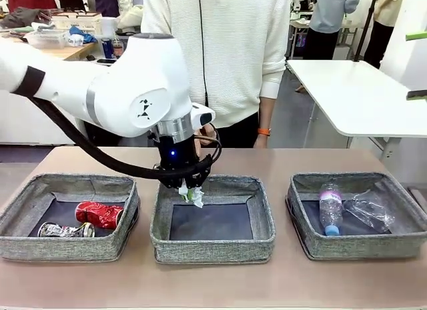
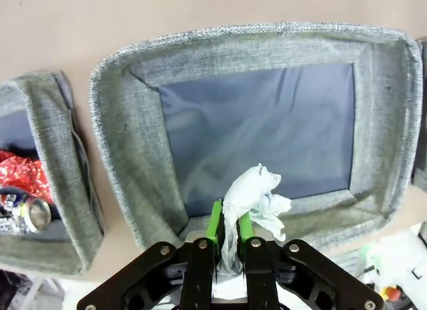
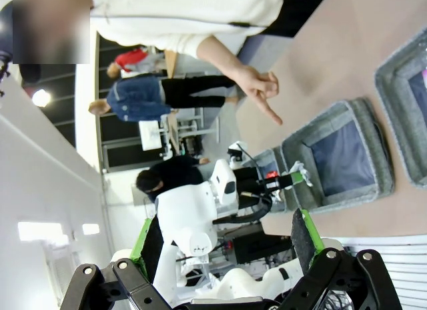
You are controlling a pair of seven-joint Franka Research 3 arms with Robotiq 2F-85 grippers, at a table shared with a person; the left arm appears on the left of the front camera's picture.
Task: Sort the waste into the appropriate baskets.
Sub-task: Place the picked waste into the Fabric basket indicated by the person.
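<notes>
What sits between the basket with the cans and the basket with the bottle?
The middle basket, seen in the front view. Its dark bottom is bare; the left pincer hangs over its far rim, shut on the white paper wad.

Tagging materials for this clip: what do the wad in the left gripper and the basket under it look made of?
White paper wad: thin tissue-like paper, matte, judging by its soft crumpled folds, pinched in the left gripper. Middle basket: coarse grey woven fabric walls with a heathered weave; its dark bottom looks like smooth cloth, faintly wrinkled.
</notes>
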